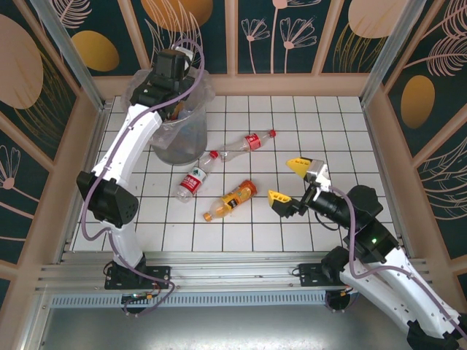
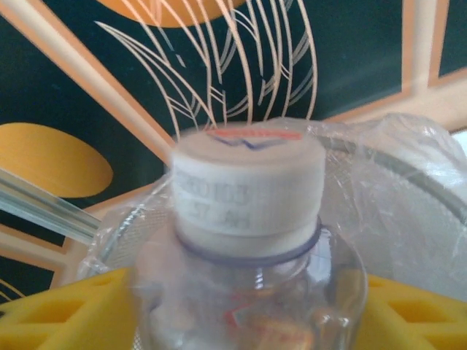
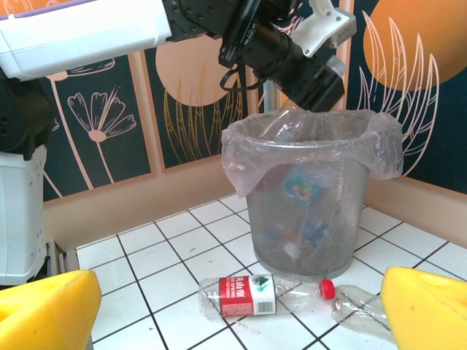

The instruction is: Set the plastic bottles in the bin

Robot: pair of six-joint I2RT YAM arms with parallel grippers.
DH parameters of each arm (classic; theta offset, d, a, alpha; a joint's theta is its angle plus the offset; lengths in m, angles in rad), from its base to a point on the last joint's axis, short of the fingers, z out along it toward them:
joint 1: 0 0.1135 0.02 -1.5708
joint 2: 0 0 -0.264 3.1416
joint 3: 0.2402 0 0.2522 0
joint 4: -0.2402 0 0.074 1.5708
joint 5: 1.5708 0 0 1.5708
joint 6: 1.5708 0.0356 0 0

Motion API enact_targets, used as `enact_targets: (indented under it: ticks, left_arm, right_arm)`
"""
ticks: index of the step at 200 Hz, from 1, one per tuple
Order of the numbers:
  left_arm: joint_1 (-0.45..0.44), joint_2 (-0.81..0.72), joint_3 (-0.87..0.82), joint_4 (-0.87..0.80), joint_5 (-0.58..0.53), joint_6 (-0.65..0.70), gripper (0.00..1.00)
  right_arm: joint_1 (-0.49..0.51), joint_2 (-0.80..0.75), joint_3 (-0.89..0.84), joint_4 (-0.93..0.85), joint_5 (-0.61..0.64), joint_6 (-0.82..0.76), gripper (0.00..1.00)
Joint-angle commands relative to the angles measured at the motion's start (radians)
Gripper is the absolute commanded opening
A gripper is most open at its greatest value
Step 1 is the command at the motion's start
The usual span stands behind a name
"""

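The left jaws [image 2: 241, 321] are hanging right at the mouth of the bin [image 3: 306, 197]. A white-capped bottle [image 2: 248, 197] is sitting between them. I cannot tell if they are squeezing it. The right jaws [image 1: 289, 181] are standing wide open, holding nothing.

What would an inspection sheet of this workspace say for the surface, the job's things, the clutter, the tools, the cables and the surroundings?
Surface: white tiled table, no spill seen.
Job's things: bin with clear liner at far left, coloured items showing through its mesh; left red-label bottle, right red-label bottle and orange bottle lie on the tiles.
Clutter: nothing seen.
Tools: left tool over the bin, white-capped bottle between its fingers, grip unclear; right tool open and empty, above the tiles beside the orange bottle.
Cables: purple cable along each arm, in loose loops.
Surroundings: dark flower-print panels in wooden frames.
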Motion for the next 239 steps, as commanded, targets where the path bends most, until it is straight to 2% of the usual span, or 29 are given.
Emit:
enact_targets:
  ticks: [1, 72, 110, 145, 171, 207, 222, 239]
  left_arm:
    - [0.012, 0.039, 0.016, -0.046, 0.044, -0.022, 0.77]
    - [0.014, 0.007, 0.062, -0.067, 0.081, -0.074, 0.90]
    - [0.013, -0.040, 0.079, -0.072, 0.158, -0.139, 0.98]
    - [0.014, -0.102, 0.059, -0.069, 0.338, -0.213, 0.99]
    - [0.014, -0.176, -0.026, -0.003, 0.547, -0.298, 0.99]
    - [0.009, -0.328, -0.299, 0.205, 0.930, -0.357, 0.99]
    - [0.004, -0.388, -0.412, 0.253, 1.015, -0.339, 0.99]
    - [0.000, -0.434, -0.502, 0.244, 1.039, -0.319, 0.98]
  right_arm:
    - [-0.004, 0.000, 0.000, -0.005, 0.021, -0.013, 0.99]
    - [-0.005, 0.018, -0.002, 0.001, 0.039, 0.001, 0.99]
    - [-0.007, 0.042, 0.005, 0.004, 0.053, 0.015, 0.99]
    - [-0.010, 0.080, 0.029, -0.010, 0.139, 0.067, 0.99]
    - [-0.011, 0.120, 0.055, -0.025, 0.174, 0.090, 0.99]
    - [-0.012, 0.178, 0.103, -0.054, 0.258, 0.138, 0.99]
    - [-0.013, 0.193, 0.125, -0.070, 0.278, 0.155, 0.99]
    - [-0.014, 0.195, 0.151, -0.086, 0.280, 0.180, 0.99]
